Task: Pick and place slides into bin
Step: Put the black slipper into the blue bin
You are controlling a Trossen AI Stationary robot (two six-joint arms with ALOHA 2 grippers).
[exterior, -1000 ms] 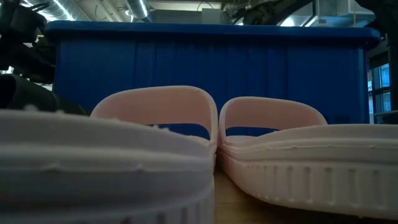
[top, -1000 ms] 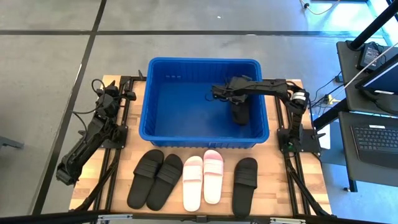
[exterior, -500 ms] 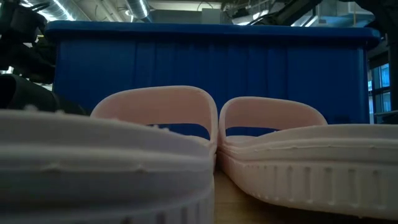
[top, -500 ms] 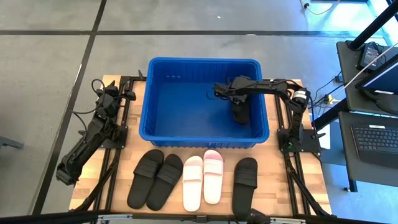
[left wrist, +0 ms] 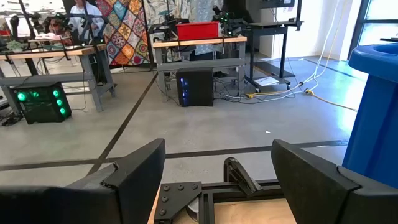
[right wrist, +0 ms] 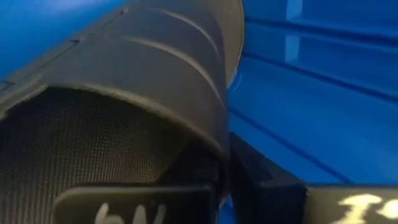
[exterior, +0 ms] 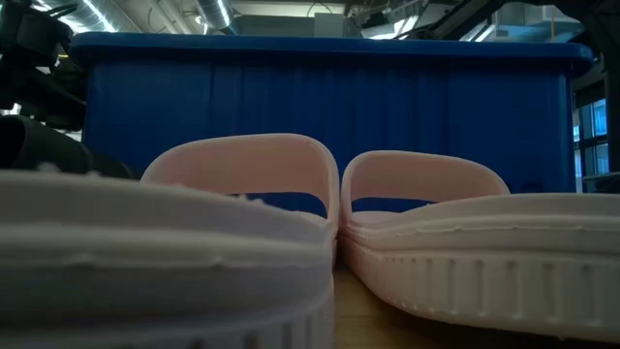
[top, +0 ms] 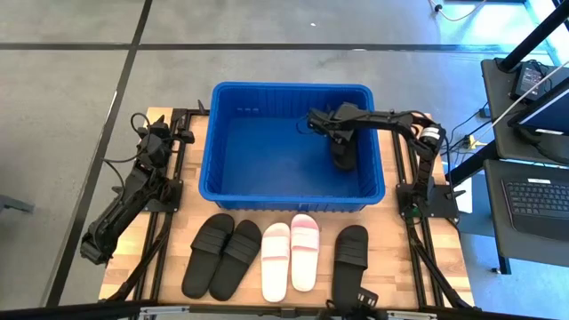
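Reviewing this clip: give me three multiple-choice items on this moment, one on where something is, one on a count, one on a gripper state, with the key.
1. Where is the right gripper?
A. Inside the blue bin, toward its right end
B. Over the pale pink pair
C. Parked off the table's left edge

2. How many slides lie on the table in front of the bin?
A. Three
B. Five
C. Six

3. What is the state of the right gripper?
A. Open and empty
B. Shut on a black slide
C. Shut on a pink slide

Key: 1 A, the high view shows the right arm reaching over the bin's rim. 2 B, a black pair, the pink pair and a single black slide lie there. 3 B, the right wrist view shows a black strap right against its fingers.
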